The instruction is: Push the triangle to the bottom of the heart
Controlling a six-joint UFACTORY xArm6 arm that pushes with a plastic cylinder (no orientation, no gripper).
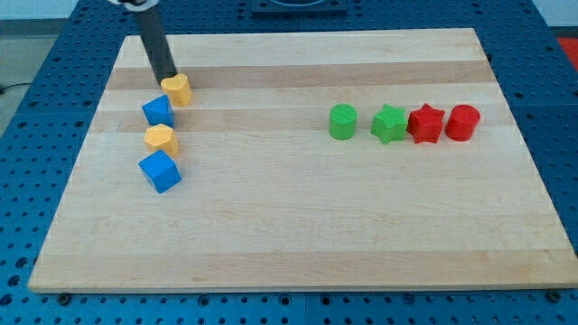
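My tip [169,79] is at the view's upper left, against the upper left edge of the yellow heart [179,89]. The blue triangle [158,111] lies just below and left of the heart, touching or nearly touching it. The dark rod rises from my tip towards the view's top left.
A yellow hexagon [161,138] sits right below the triangle and a blue cube [160,171] below that. At the view's right a green cylinder [342,122], green star [389,124], red star [426,124] and red cylinder [462,122] form a row. The wooden board [298,235] has blue pegboard around it.
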